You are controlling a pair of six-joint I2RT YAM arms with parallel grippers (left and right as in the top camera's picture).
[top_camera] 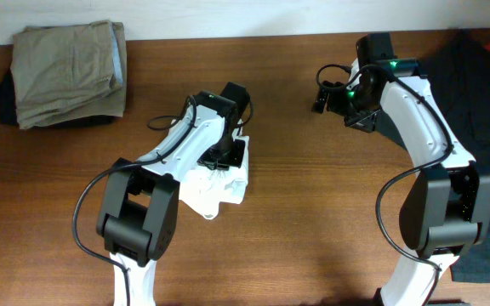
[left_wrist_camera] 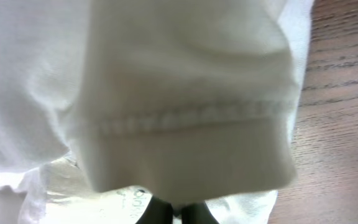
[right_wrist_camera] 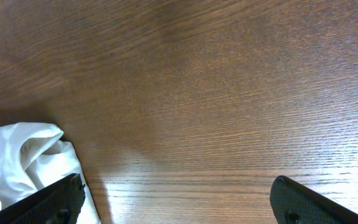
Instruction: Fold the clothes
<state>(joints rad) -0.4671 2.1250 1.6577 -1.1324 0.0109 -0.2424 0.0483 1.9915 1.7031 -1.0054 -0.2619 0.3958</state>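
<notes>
1. The T-shirt [top_camera: 221,185] is lying in a crumpled heap on the tabletop [top_camera: 296,246]. It is neither spread flat nor folded (no sleeve or collar outline is readable from overhead).
2. The left end effector [top_camera: 224,151] is sitting directly on top of the T-shirt. In the left wrist view its jaws are showing almost together at the lower edge. White fabric with a stitched hem is draping across the lens, so the end effector is judged to be pinching a fold of the cloth.
3. The right end effector [right_wrist_camera: 176,193] is hovering to the right of the T-shirt, well apart from it. Its jaws are spread wide and are holding nothing.
4. Step in hand, as judged: the task is standing at an early stage, with the heap being taken up for spreading.
5. The next move is calling for two actions:
   - lifting the pinched edge clear of the heap;
   - spreading the T-shirt with the left end effector alone while the right one stays where it is, so the cloth is lying flat before any fold.
6. No container is showing in any view. Folded khaki trousers [top_camera: 66,72] are lying far to the upper left of the T-shirt. A dark garment [top_camera: 475,81] is lying far to its right.
</notes>
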